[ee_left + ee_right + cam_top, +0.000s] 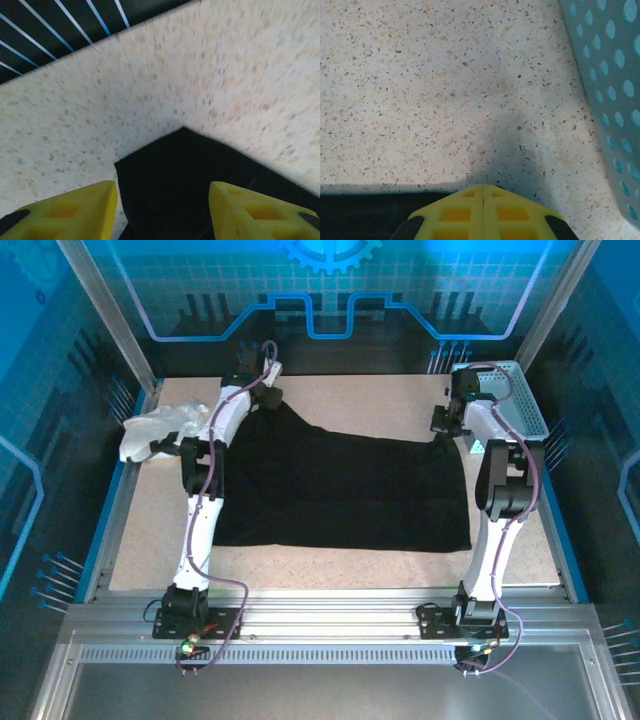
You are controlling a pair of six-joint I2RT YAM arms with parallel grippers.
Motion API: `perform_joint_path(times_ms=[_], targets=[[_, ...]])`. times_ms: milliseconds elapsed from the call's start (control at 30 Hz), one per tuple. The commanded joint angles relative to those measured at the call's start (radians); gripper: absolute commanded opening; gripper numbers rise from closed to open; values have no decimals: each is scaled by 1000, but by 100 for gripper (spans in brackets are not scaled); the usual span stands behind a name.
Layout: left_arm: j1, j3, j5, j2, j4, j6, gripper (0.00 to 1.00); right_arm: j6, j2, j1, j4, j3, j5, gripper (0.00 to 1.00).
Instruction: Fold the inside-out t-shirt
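Now the black shirt [340,490] is lying spread out in the middle of the table [360,390]. At its 11 o'clock corner the left gripper [162,195] is hovering with its yellow fingers [80,210] standing apart, and the corner is lying on the table under them. At the 2 o'clock corner the right gripper [484,190] is squeezing its fingers tight together on the shirt's edge, lifting it into a small peak. A white plastic bag is sitting at 10 o'clock and a basket [515,400] at 1 o'clock.
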State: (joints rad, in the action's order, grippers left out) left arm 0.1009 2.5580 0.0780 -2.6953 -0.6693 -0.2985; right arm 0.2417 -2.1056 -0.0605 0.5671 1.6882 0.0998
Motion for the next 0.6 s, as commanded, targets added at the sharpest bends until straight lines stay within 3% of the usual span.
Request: perform_joint_path(times_ms=[0, 133, 267, 567], targets=[[-9, 45, -27, -30, -61, -50, 57, -10, 15, -16, 5, 16, -8, 0], [-10, 46, -10, -53, -67, -68, 61, -7, 9, -14, 6, 18, -12, 0], [-10, 61, 14, -82, -58, -79, 59, -7, 7, -13, 5, 18, -12, 0], [-19, 90, 27, -106, -32, -88, 29, -10, 10, -12, 2, 6, -5, 0]])
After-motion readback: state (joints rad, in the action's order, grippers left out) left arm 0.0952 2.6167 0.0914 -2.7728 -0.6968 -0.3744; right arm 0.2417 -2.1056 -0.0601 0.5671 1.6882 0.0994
